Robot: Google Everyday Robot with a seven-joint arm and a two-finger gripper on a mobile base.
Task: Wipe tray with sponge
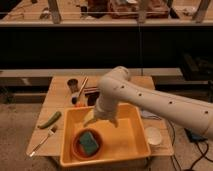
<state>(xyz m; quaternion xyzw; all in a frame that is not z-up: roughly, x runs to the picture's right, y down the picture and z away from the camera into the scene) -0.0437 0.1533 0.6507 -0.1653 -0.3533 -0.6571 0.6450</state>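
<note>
The yellow-orange tray (125, 141) sits at the front of the wooden table. The teal-green sponge (89, 142) lies inside it at the left, in a round orange-red bowl (77, 149). My gripper (102, 121) hangs from the white arm over the tray's back-left part, just above and to the right of the sponge. Its fingers (90, 119) are spread open, with nothing between them.
A long green vegetable (49, 119) and a fork (42, 140) lie left of the tray. A white cup (153, 135) stands at its right. A dark cup (73, 84) and wooden utensils (82, 86) sit behind. A dark shelf runs along the back.
</note>
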